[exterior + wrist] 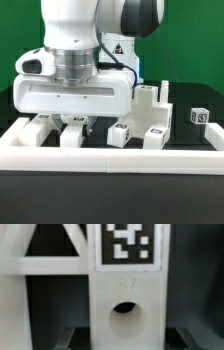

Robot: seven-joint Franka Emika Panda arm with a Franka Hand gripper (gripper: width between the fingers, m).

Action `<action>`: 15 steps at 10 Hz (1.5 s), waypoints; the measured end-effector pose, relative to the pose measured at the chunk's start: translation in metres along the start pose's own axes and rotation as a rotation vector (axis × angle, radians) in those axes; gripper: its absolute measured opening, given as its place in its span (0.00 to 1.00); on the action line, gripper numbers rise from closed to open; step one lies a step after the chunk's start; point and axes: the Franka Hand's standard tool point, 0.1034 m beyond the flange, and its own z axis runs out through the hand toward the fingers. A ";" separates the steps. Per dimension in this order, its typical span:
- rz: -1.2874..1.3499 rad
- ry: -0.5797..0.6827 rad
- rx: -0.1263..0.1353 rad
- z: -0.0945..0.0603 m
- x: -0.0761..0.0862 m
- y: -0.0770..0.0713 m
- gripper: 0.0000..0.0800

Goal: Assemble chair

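Gripper (76,121): low, just behind the wall (120,156); open or clenched, cannot tell.
Chair parts (152,112): behind the wall.
Tagged part (126,291): close before the wrist camera.

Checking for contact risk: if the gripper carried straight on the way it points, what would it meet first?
Most likely the tagged white chair piece filling the wrist view; depth is unclear.
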 end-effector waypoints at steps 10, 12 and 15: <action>0.009 0.001 0.044 -0.063 -0.004 -0.009 0.36; 0.011 -0.001 0.044 -0.063 -0.005 -0.009 0.36; 0.038 0.016 0.057 -0.086 -0.010 -0.023 0.36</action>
